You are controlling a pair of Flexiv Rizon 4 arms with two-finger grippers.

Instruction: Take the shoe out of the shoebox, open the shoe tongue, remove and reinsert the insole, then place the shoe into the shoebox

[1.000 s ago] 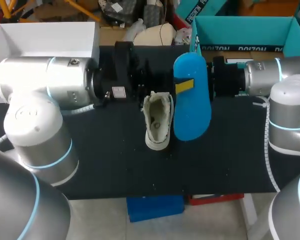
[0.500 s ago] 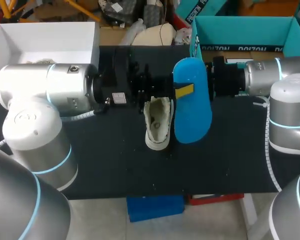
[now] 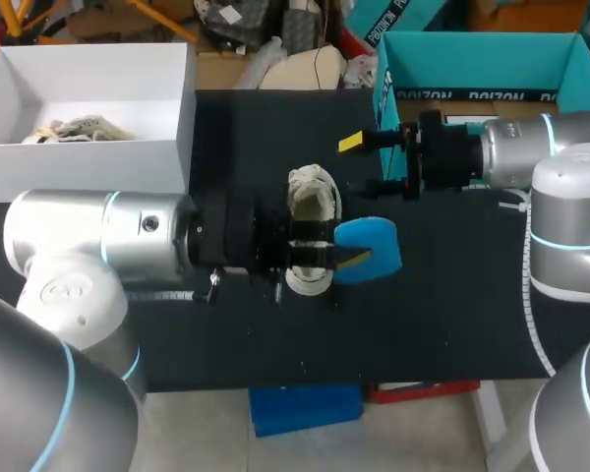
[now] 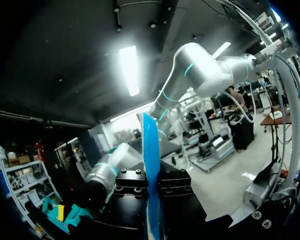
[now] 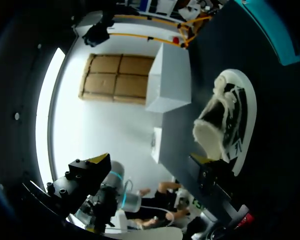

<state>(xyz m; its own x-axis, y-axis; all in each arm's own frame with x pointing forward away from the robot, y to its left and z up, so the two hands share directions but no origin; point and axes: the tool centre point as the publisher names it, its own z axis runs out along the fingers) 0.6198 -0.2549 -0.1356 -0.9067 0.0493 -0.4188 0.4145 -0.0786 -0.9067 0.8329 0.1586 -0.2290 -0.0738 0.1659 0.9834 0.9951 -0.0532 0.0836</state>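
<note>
— Any words to see?
— Yes. White letters on a dark strip [image 3: 472,95] along the back wall of the teal box [image 3: 492,61].
— Easy to read?
— Not so easy. Right way up in the head view, though. Big blocky letters, all in one row.
— Any numbers?
— Maybe. A small dark mark [image 5: 237,148] on the side of the white shoe [image 5: 225,115], near the sole, in the right wrist view. Could be a number or a sign. Too small to tell.
</note>
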